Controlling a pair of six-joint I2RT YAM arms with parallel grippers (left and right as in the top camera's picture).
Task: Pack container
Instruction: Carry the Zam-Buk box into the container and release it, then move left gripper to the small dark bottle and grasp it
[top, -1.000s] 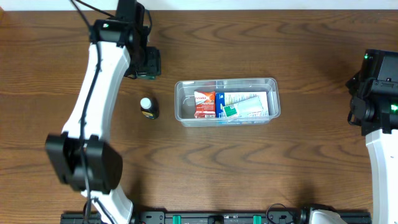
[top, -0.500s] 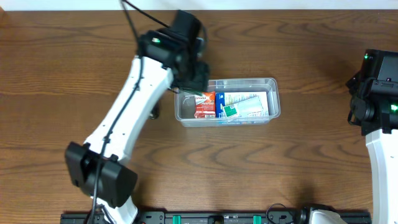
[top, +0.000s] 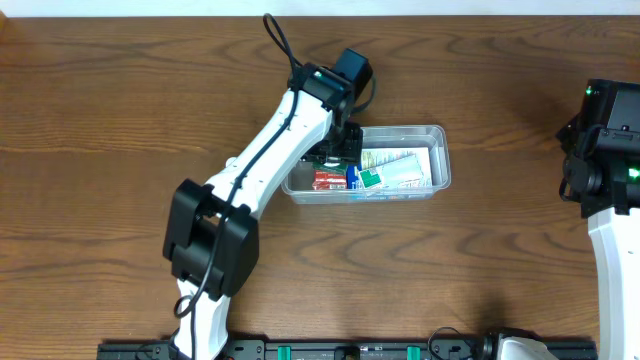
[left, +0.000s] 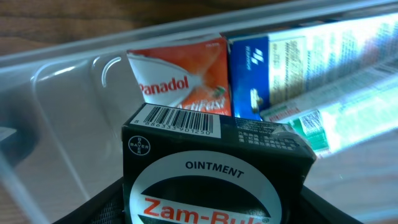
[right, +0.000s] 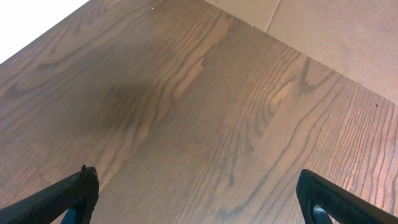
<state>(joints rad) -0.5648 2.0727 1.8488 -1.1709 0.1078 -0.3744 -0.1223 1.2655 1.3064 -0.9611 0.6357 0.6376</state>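
Left wrist view: we note the left gripper (left: 211, 210) pinching a black cardboard ointment box (left: 214, 168) over the clear rectangular plastic container (left: 62, 93). Right gripper (right: 196, 193) spread wide.

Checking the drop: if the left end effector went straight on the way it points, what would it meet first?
Probably the orange Panadol packet inside the container, directly ahead of the held ointment box; depth is unclear.
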